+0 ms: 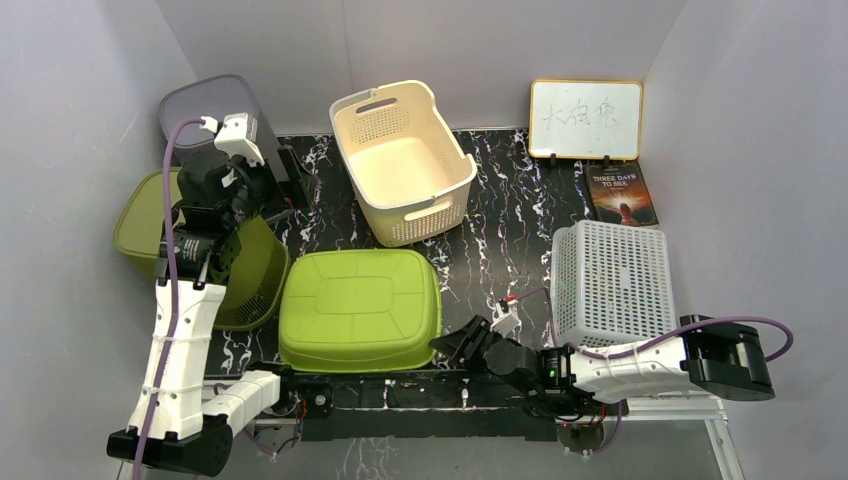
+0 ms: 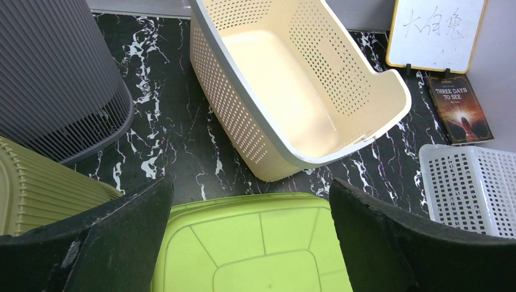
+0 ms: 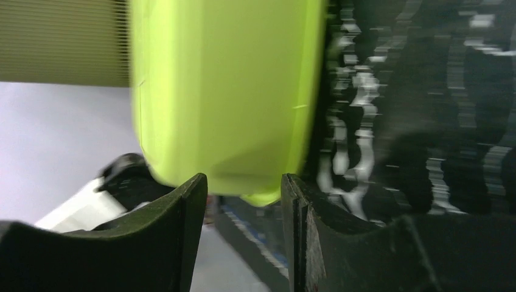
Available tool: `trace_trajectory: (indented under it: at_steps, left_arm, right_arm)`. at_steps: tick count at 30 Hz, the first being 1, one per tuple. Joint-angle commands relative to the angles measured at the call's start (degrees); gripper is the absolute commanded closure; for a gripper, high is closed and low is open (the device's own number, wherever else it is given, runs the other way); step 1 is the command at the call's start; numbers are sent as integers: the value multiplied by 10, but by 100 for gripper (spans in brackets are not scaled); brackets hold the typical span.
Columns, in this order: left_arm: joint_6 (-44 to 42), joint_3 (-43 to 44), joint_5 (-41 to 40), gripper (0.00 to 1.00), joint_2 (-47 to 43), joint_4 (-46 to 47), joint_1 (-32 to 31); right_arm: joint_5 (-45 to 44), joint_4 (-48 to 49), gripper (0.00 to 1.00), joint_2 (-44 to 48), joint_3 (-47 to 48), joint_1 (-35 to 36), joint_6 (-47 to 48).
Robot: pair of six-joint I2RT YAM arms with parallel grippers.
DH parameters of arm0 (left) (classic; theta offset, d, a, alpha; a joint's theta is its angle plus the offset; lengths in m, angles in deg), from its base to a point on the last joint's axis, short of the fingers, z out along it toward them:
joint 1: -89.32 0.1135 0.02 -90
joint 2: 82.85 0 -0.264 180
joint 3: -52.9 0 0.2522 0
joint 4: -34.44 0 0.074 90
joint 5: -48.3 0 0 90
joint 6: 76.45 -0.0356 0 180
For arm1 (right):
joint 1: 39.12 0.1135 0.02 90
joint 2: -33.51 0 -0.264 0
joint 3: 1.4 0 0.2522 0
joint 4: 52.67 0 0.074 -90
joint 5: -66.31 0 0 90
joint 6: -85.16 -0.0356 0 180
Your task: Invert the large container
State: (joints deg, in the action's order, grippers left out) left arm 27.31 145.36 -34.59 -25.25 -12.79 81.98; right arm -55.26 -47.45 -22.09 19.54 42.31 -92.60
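At the near edge of the surface (image 1: 500, 250): lime container (image 1: 360, 308), base up, rim down on the marbled top, between the olive basket (image 1: 258, 285) and the white mesh basket (image 1: 612, 282).
Task state: judged all but finished, since the flat ribbed base faces the overhead view.
Right jaws: low at the container's near right corner, narrowly parted, with the corner lip (image 3: 261, 196) showing at the gap. No pinch visible, though the wrist view is blurred.
Left jaws: spread wide, holding nothing, raised above the container's far left edge.
Step in hand: probably letting go and clearing the corner.
How to do it well: spread the right jaws wider before any retreat, so neither pad catches the lip. Back straight out toward the near right, level with the surface, without lifting under the rim.
Watch for: the white mesh basket close behind the right arm. Keep the left arm high and out of the way.
Check: rim flat all round, no tilt.
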Motion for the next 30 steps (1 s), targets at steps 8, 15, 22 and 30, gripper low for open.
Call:
trace_trajectory:
  at_steps: [8,15,22,30]
  left_arm:
    - [3,-4,10,2,-14,5,-1]
    - [-6,-2,18,2,-5,-3,-1]
    - [-10,26,30,2,16,-3,-1]
    - [7,84,44,2,37,4,-1]
  right_arm:
    - [-48,-115,52,6,38,3,-14]
    - [-140,-318,43,-22,230,3,151]
    - [-195,-322,19,-119,445,1,558]
    - [-72,-313,12,-255,652,-97,823]
